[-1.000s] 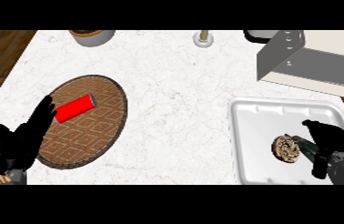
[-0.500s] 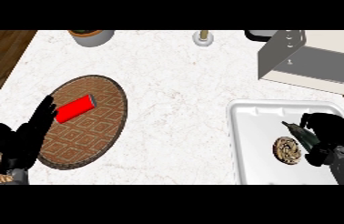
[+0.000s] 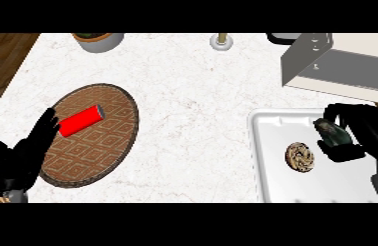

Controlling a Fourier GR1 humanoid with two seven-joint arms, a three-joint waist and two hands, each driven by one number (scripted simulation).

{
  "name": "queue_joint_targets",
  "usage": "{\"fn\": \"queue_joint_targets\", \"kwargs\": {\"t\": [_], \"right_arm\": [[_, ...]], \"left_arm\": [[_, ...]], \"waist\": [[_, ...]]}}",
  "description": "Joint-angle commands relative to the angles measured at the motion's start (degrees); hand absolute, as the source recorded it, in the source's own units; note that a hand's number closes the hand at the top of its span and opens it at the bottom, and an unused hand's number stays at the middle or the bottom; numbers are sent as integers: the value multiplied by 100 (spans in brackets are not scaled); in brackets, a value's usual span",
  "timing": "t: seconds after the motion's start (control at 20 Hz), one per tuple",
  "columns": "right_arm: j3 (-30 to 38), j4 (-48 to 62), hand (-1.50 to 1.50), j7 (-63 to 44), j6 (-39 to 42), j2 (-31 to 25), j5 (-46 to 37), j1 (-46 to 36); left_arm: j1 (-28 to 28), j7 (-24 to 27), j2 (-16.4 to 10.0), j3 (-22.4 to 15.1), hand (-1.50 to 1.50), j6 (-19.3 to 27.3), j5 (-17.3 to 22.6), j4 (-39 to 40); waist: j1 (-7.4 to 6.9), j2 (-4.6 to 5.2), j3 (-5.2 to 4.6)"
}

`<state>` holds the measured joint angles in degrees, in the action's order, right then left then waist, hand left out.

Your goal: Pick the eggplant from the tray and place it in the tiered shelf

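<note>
The eggplant (image 3: 327,129) is a small dark object over the white tray (image 3: 273,185) near its far right corner. My right hand (image 3: 353,135) is curled round it from the right, and its fingers hide most of it. The tiered shelf (image 3: 314,60) is a grey metal frame at the back right, beyond the tray. My left hand (image 3: 26,157) rests open at the lower left, its fingers lying over the edge of a woven mat.
A round brown patterned pastry (image 3: 300,156) lies in the tray left of my right hand. A red can (image 3: 81,121) lies on the woven oval mat (image 3: 103,150). A potted plant (image 3: 98,40) and a small bottle (image 3: 220,41) stand along the back edge.
My right hand has moved away from me across the tray, carrying the eggplant it already held. The left hand has stayed in place.
</note>
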<state>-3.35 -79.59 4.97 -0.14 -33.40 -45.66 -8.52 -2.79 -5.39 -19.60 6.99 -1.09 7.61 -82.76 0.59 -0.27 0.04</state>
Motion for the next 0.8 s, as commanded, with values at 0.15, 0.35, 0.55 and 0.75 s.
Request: {"fn": "queue_joint_targets", "kwargs": {"t": [0.15, 0.35, 0.55, 0.75], "right_arm": [[1245, -1526, 150, 388, 727, -502, 1595, 724], [1989, -1916, 150, 490, 1287, -428, 2797, 1173], [2919, -2431, 150, -23, 1896, -585, 3966, 1129], [3842, -3068, 150, -337, 2192, -674, 4649, 1566]], "left_arm": [[-183, 9, -17, 127, 0, -26, -12, -67], [37, -106, -74, 172, 0, -90, 20, 85], [-203, -178, 48, 111, 0, 21, -21, -370], [-96, -270, 127, 23, 0, 70, -151, -362]], "waist": [[78, -15, -10], [132, -12, -9], [83, -20, -9], [93, -13, -8]]}}
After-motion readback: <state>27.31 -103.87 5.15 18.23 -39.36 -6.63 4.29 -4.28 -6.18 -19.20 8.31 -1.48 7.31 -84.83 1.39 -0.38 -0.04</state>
